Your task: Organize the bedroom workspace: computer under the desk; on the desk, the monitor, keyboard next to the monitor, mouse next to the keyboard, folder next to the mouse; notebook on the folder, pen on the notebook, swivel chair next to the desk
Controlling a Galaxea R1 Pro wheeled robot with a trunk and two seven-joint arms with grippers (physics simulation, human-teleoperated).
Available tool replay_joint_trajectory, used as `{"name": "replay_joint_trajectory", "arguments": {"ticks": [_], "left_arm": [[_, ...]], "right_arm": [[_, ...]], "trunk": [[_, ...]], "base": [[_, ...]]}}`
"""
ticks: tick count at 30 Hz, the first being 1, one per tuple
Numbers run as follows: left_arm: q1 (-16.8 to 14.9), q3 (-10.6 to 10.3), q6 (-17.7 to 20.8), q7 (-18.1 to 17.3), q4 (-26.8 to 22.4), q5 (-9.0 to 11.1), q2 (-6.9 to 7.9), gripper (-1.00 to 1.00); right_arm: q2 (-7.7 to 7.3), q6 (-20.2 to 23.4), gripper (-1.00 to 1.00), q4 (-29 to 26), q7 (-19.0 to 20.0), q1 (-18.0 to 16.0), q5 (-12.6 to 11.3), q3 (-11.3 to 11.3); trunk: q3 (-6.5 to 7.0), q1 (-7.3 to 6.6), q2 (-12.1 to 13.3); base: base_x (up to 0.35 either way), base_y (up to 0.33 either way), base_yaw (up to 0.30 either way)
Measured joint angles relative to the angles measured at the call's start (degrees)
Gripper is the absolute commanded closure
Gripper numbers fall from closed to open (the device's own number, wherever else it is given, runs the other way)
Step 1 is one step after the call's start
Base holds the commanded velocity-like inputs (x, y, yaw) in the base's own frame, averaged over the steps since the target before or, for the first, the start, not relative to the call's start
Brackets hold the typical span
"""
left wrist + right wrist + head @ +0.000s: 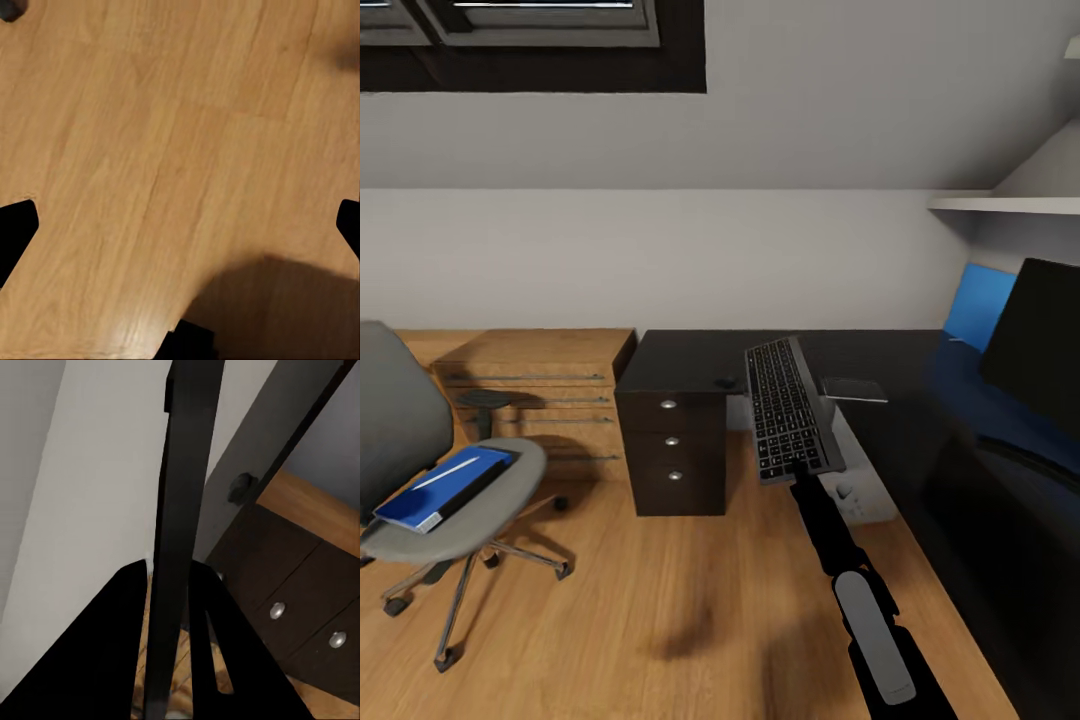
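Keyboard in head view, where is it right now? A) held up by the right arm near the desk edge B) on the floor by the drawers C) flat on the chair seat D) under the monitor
A: the keyboard sits clamped at the tip of the right gripper, raised beside the desk.

Desk top bare left of notebook — monitor crowds right end.

blue folder, blk desk — grey chair
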Motion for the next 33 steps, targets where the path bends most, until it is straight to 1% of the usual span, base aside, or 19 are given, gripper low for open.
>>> {"name": "replay_joint_trajectory", "arguments": {"ticks": [5, 17, 19, 20, 21, 24, 27, 33], "left_arm": [[-0.01, 0.0, 0.0, -0.01, -0.01, 0.0, 0.0, -1.0], [-0.01, 0.05, 0.0, -0.01, 0.01, 0.0, -0.05, -1.0], [-0.01, -0.07, -0.05, -0.02, 0.01, -0.01, -0.4, -1.0], [0.0, 0.24, -0.37, 0.07, 0.02, 0.33, -0.73, -1.0], [-0.01, 0.52, -0.69, 0.07, 0.01, 0.3, -1.06, -1.0], [-0.01, 0.51, -1.06, 0.07, 0.01, 0.3, -1.93, -1.0], [-0.01, 0.44, -0.93, 0.07, 0.01, 0.29, -2.06, -1.0], [-0.01, 0.42, -1.9, 0.07, 0.01, 0.35, -2.18, -1.0]], "right_arm": [[-0.06, 0.0, 1.0, -0.04, 0.04, 0.01, -0.01, -0.04], [-0.35, 0.01, 1.0, -0.46, -0.22, 0.01, 0.15, -0.17], [-0.44, 0.0, 1.0, -0.51, -0.19, 0.01, 0.26, -0.22], [-0.11, 0.24, 1.0, -0.21, -0.47, -0.32, 0.62, 0.11], [0.2, 0.28, 1.0, -0.27, -0.35, -0.38, 0.97, 0.03], [0.24, 0.29, 1.0, -0.34, -0.21, -0.36, 1.27, 0.0], [0.32, 0.28, 1.0, -0.37, 0.04, -0.31, 1.47, -0.02], [-0.08, 0.31, 1.0, 0.08, -0.56, -0.34, 1.34, 0.08]], "trunk": [[0.0, 0.0, 0.0], [0.0, 0.0, 0.0], [0.0, 0.0, 0.0], [0.0, -0.04, -0.02], [0.18, -0.24, 0.39], [0.71, -0.91, 1.59], [1.25, -1.57, 2.79], [2.33, -2.89, 5.2]], "base": [[-0.334, -0.001, 0.12], [-0.334, 0.0, 0.009], [-0.167, 0.0, 0.0], [0.0, 0.0, 0.0], [0.0, 0.0, 0.0], [0.0, 0.0, 0.0], [0.0, 0.0, 0.0], [0.0, 0.0, 0.0]]}}
